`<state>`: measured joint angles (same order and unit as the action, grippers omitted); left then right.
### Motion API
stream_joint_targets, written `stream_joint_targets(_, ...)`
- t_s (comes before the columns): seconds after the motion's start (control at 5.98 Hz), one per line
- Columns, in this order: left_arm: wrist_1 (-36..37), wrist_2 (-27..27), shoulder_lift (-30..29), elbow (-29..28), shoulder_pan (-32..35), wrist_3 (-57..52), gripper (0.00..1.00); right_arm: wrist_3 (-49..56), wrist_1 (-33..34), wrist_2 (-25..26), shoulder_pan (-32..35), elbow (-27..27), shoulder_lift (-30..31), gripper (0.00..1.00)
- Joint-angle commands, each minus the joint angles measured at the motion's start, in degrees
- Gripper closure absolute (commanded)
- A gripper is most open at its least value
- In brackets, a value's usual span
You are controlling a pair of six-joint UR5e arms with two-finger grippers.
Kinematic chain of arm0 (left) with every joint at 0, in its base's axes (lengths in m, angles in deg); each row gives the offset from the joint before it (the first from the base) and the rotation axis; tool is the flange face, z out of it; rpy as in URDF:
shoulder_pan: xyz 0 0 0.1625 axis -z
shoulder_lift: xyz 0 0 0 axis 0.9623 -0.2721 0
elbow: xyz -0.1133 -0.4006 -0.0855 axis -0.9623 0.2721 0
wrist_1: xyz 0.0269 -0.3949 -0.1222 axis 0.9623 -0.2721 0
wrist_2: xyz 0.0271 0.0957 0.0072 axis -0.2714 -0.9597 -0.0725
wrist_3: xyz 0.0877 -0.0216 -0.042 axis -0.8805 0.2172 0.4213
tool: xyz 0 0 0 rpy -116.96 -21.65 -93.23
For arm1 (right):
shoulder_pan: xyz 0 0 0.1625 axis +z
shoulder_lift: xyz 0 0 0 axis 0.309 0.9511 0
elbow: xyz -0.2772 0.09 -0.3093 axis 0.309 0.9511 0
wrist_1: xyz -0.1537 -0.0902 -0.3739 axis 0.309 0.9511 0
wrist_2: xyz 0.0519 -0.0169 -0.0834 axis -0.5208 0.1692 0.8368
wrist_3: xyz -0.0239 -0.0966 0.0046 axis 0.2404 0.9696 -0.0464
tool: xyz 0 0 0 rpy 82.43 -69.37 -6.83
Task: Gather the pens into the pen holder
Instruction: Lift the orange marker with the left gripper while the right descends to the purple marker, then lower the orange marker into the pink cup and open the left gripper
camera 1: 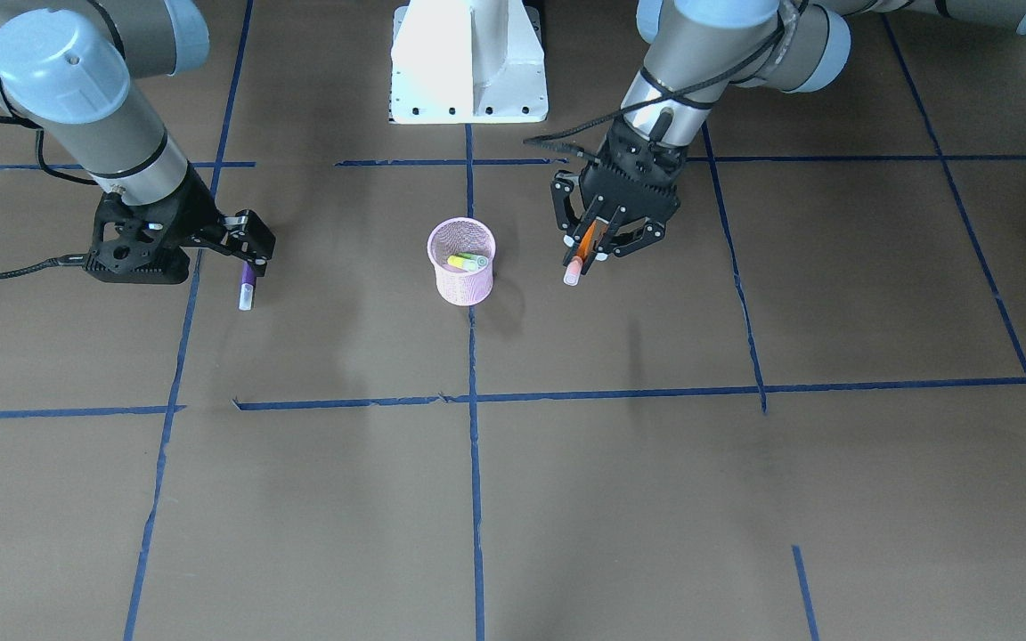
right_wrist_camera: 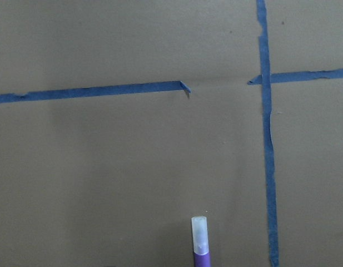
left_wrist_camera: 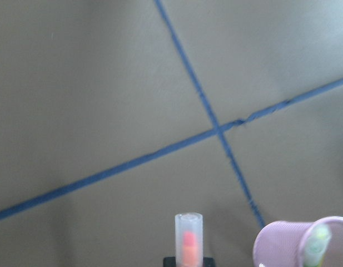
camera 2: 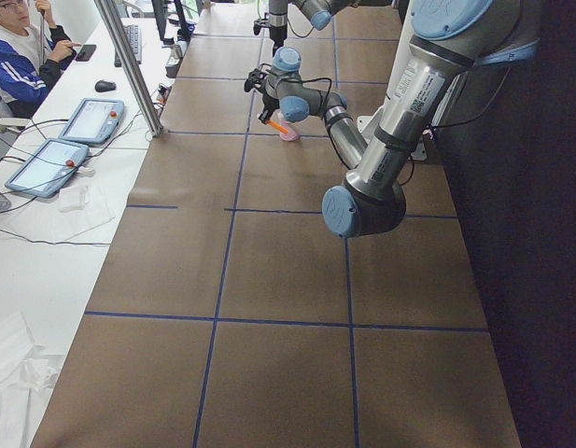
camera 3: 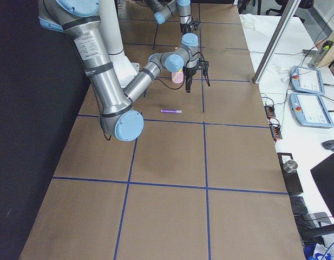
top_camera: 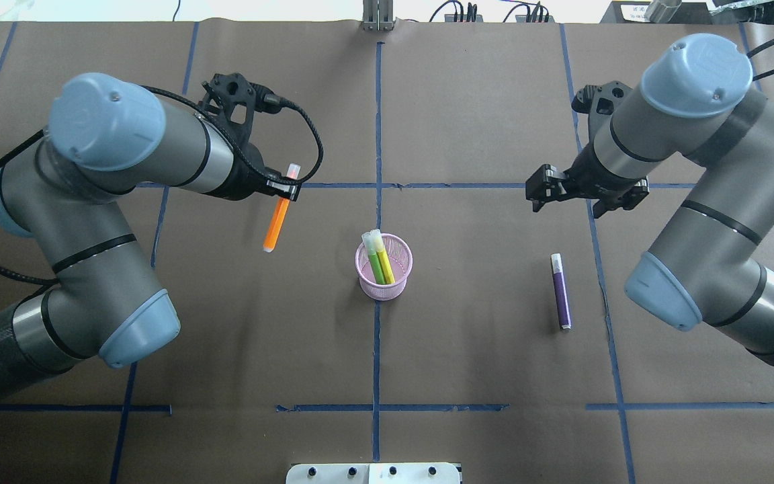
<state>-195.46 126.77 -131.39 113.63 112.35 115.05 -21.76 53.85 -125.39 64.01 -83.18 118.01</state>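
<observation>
Brown papered surface [top_camera: 481,376] with a blue tape grid. Left arm [top_camera: 125,141] is raised left of centre and its left claw [top_camera: 286,190] is clamped on the barrel of the orange pen [top_camera: 277,225], which hangs off the surface, tilted. Right arm [top_camera: 696,134] has the right claw [camera 1: 255,252] raised over the purple pen [top_camera: 561,296], jaws look apart and grip nothing. That pen lies flat, well right of the pen holder [top_camera: 384,289]. Holder is upright at centre on the tape line, with a green pen [top_camera: 377,265] and a yellow pen [top_camera: 386,267] inside.
</observation>
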Motion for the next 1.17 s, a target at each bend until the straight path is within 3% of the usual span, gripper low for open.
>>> stream_joint_targets(0.0,-17.3,-6.5,2.3,-0.3,-2.0,5.3,1.0,1.1,-1.3,0.9,-0.2,0.2,2.7,0.0)
stream_joint_targets(0.33,-35.2,-15.2,3.2,-5.9,-9.8,5.5,1.0,0.2,-12.5,2.7,-0.2,2.9,4.4,0.0)
stream_joint_targets(0.5,-42.5,-16.4,3.1,-10.2,-12.1,5.2,1.0,0.2,-12.8,2.7,-0.2,2.9,4.3,0.0)
stream_joint_targets(1.0,-45.4,-17.8,0.2,-15.7,-12.4,3.2,1.0,0.2,-12.8,2.7,-0.4,2.9,3.8,0.0)
